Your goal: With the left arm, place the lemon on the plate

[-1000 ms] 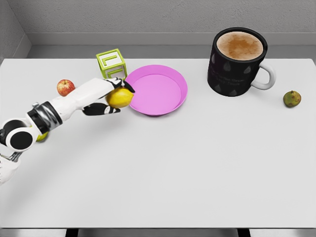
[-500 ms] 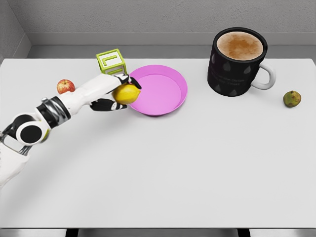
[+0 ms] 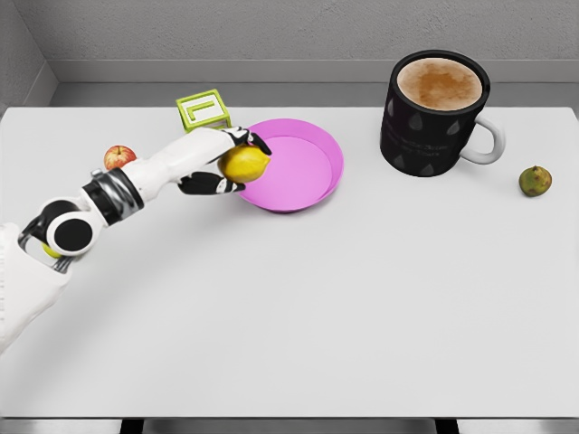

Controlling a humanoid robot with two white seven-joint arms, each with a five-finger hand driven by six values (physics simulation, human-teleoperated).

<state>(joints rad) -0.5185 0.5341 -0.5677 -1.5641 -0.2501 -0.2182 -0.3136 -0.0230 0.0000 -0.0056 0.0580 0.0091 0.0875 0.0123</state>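
Note:
My left hand (image 3: 237, 163) is shut on the yellow lemon (image 3: 246, 164), holding it over the left rim of the pink plate (image 3: 303, 167). The white left arm reaches in from the lower left across the table. The plate lies at the table's back, in the middle, with nothing else in it. The right arm does not show.
A green-and-white letter block (image 3: 203, 110) stands just behind the hand. A red apple (image 3: 117, 157) lies at the left, partly behind the arm. A big black mug of coffee (image 3: 436, 112) stands at the back right, with a small green fruit (image 3: 535, 181) to its right.
The left hand has carried the lemon to the right and slightly up, from beside the plate's left edge to above its rim.

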